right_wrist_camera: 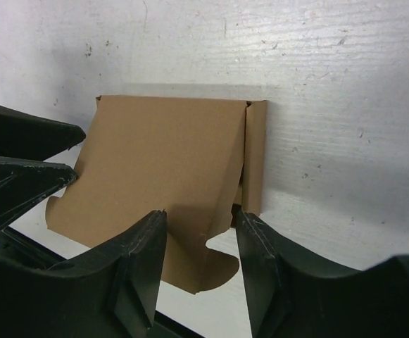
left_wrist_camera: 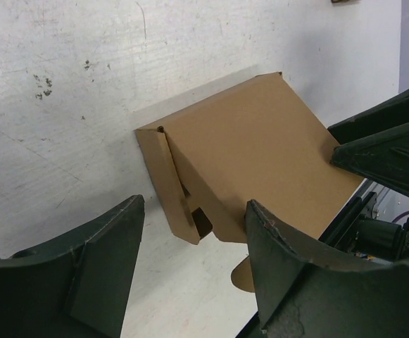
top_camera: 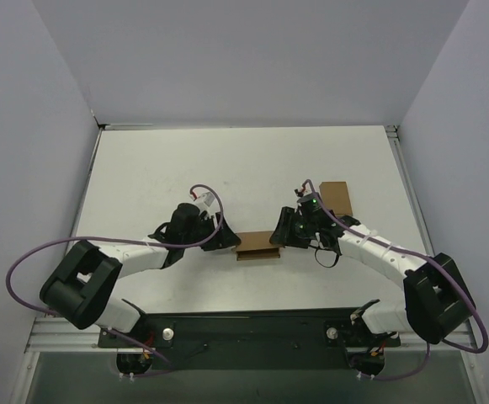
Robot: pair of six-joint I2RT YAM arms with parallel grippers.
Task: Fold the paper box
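Note:
The paper box is brown kraft cardboard lying low on the white table, between my two grippers. My left gripper is at its left end and my right gripper at its right end. In the left wrist view, the left gripper stands open around the near corner of the box, where a side flap and a notch show. In the right wrist view, the right gripper stands open astride the box at its rounded tab, with table showing between the fingers.
A plain brown cardboard rectangle lies flat behind the right arm. Grey walls close the table in on the left, right and back. The black base rail runs along the near edge.

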